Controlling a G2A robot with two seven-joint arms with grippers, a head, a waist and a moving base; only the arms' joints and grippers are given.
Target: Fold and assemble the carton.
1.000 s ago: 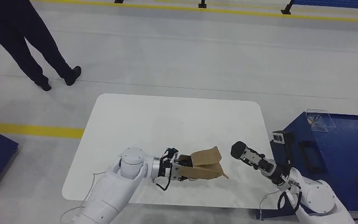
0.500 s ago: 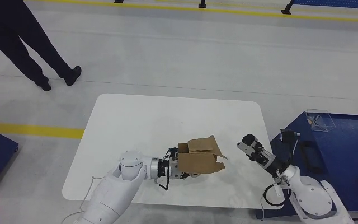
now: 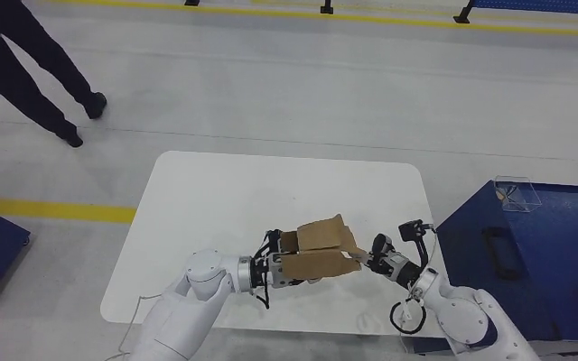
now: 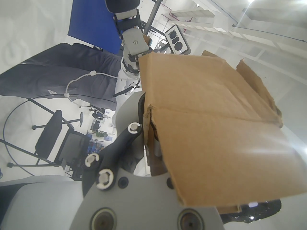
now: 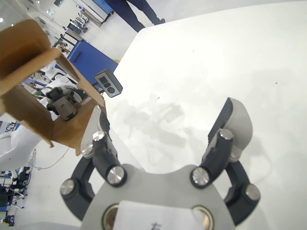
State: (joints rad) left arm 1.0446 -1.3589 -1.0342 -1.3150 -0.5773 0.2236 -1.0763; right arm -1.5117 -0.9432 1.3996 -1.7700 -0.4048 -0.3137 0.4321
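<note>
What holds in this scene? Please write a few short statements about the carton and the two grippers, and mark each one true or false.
1. The left gripper holds the carton by one end. True.
2. The right gripper is shut on a flap. False: its jaws stand wide open with nothing between them, and one of its fingers is beside the carton's edge.
3. The carton's end that faces the right gripper is open. True: the right wrist view looks straight into it.
4. The carton lies at the far edge of the table. False: it is over the near part, between the two grippers.
</note>
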